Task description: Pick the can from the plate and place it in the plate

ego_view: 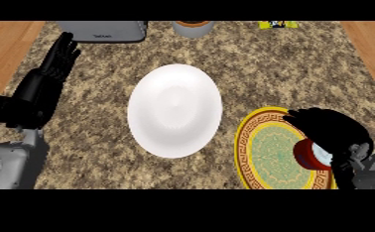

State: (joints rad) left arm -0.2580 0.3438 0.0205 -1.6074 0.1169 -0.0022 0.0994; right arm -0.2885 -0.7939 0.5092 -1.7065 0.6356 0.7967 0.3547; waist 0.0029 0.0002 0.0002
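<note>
Can (313, 155) at yellow plate's (273, 152) rt side, R hand (333, 128) fingers (302, 120) not yet clamped round it; L hand (58, 60) resting, fingers straight.

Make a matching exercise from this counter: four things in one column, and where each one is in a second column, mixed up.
Things:
1. white plate
2. can
3. left hand
4. yellow item

Places:
A. top edge, right of centre
B. middle of the counter
C. left edge, open, fingers up
D. by the open right hand, at the gold-rimmed plate

Pairs: 1-B, 2-D, 3-C, 4-A
</note>
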